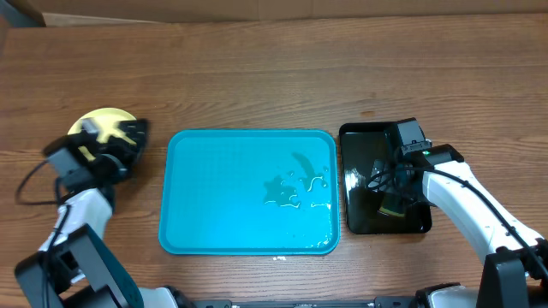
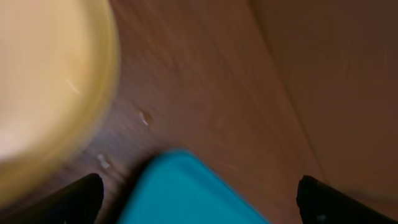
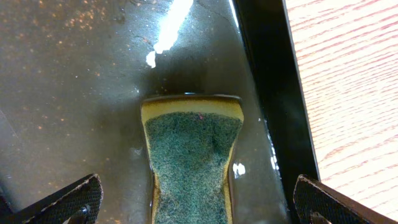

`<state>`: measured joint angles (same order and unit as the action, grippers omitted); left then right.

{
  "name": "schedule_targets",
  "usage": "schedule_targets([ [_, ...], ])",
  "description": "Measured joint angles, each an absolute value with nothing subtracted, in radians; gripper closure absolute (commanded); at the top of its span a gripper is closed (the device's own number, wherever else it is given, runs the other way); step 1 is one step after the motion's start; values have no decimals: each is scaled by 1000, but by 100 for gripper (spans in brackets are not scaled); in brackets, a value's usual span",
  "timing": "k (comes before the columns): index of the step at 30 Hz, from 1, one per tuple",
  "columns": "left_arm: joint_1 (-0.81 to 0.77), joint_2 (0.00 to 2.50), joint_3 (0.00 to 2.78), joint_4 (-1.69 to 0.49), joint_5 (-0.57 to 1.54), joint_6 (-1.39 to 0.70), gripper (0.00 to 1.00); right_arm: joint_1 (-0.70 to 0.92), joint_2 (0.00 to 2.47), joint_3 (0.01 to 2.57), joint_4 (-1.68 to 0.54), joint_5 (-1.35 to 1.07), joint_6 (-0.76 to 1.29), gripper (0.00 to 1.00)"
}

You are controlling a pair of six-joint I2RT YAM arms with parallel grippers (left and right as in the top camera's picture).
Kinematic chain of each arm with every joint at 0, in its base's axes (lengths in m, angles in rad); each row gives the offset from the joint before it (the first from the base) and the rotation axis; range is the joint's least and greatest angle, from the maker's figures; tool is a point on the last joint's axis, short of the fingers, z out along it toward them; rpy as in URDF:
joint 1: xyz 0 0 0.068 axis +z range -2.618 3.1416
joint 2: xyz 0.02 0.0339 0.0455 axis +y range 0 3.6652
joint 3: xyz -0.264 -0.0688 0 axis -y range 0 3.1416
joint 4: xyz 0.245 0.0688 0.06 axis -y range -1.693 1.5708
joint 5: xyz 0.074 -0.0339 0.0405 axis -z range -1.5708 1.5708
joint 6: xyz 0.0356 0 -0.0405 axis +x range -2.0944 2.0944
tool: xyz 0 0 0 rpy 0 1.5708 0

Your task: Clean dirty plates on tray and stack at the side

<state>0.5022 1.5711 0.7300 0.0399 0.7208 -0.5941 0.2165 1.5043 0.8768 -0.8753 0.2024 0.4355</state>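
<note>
The turquoise tray [image 1: 214, 197] lies mid-table with no plates on it, only water puddles [image 1: 295, 190]; its corner shows in the left wrist view [image 2: 186, 193]. A pale yellow-green plate [image 1: 104, 121] sits left of the tray, mostly under my left arm; it is blurred in the left wrist view [image 2: 43, 87]. I cannot tell whether other plates lie under it. My left gripper [image 2: 199, 202] is open and empty beside the plate. My right gripper [image 3: 196, 202] is open over the black tray [image 1: 364, 214], its fingers either side of a green-topped yellow sponge [image 3: 189, 162] without touching it.
The glossy black tray is wet and stands right of the turquoise tray, its rim [image 3: 273, 93] next to bare wooden table [image 3: 348, 93]. Small crumbs or droplets [image 2: 144, 117] lie on the wood near the plate.
</note>
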Motion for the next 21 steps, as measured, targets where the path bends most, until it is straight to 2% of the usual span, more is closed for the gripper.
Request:
schedule_targets([
  [6, 252, 1526, 733, -198, 754, -513, 0, 216, 1504, 877, -875, 202, 436, 0],
  [11, 94, 1525, 733, -377, 653, -455, 0, 216, 1504, 877, -875, 202, 436, 0],
  [18, -38, 1525, 732, -436, 537, -341, 0, 216, 1504, 877, -873, 192, 438, 0],
  [21, -96, 1525, 732, -445, 519, -287, 0, 216, 1504, 877, -885, 101, 440, 0],
])
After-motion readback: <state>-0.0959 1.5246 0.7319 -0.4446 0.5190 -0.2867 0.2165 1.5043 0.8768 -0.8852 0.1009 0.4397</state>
